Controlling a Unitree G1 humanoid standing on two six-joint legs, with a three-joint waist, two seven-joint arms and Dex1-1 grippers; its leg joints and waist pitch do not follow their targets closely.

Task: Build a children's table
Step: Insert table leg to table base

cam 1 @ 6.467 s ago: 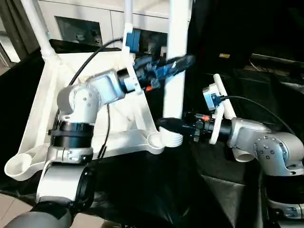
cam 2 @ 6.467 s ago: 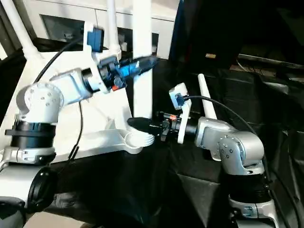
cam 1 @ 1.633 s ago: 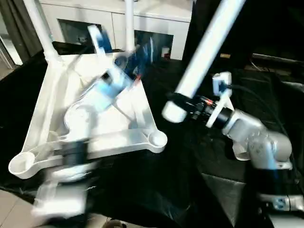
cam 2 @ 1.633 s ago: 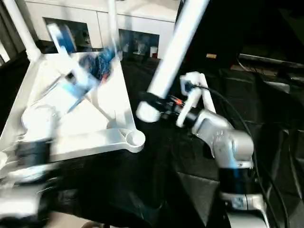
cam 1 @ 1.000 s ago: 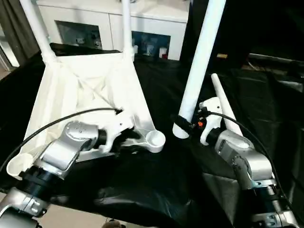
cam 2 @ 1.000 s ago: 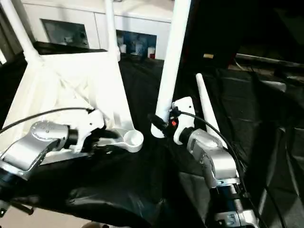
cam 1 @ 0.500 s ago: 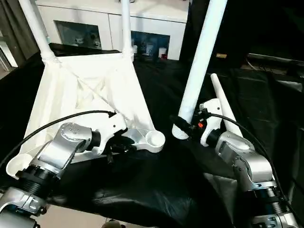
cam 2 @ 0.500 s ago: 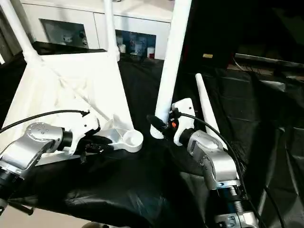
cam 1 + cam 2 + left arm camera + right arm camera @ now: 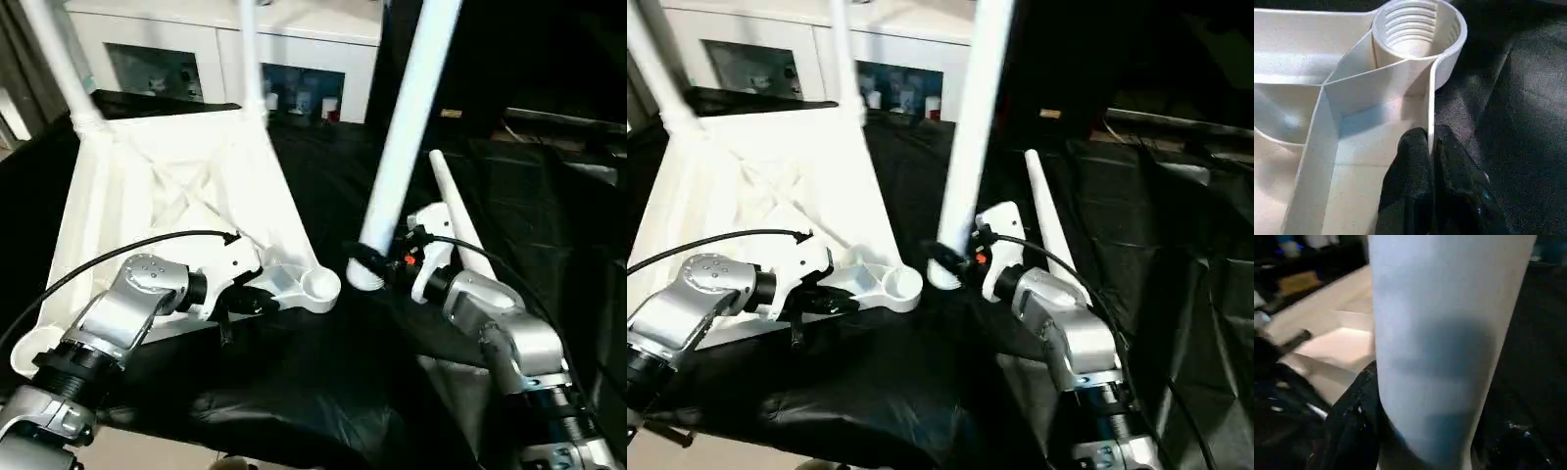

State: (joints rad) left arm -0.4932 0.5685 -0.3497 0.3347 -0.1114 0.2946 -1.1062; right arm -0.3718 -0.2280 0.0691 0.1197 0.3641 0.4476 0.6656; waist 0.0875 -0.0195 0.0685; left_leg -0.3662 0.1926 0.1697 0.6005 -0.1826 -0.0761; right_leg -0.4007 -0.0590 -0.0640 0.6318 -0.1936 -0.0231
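Left jaws (image 9: 1431, 152) clenched on the tabletop's (image 9: 167, 186) thin edge wall: one black finger (image 9: 1413, 166) inside the rim, the other outside, wall pinched between them. Grip point is just short of the near corner socket (image 9: 318, 285), a round ribbed cup standing empty at the corner closest to the right arm.

Right jaws (image 9: 367, 266) grasping a white leg (image 9: 407, 117) near its thick lower end. In the right wrist view the tube sits between the two black fingers (image 9: 1354, 416). Leg is tilted, its top leaning away to the right and running out of the top of the head views. Its lower end hangs just beside the near corner socket, apart from it, over the black cloth.

Tabletop lies underside up on the counter (image 9: 323, 392), which is draped in black cloth, ribs visible. Two legs are seated upright in the far corners: one at far left (image 9: 54, 69), one at far right (image 9: 250, 59). The near-left corner socket (image 9: 34, 348) is empty.

A fourth leg (image 9: 456, 211) lies flat on the cloth behind the right wrist, narrow end pointing away from the robot.

White cabinet (image 9: 196, 49) with glass doors stands behind the counter.
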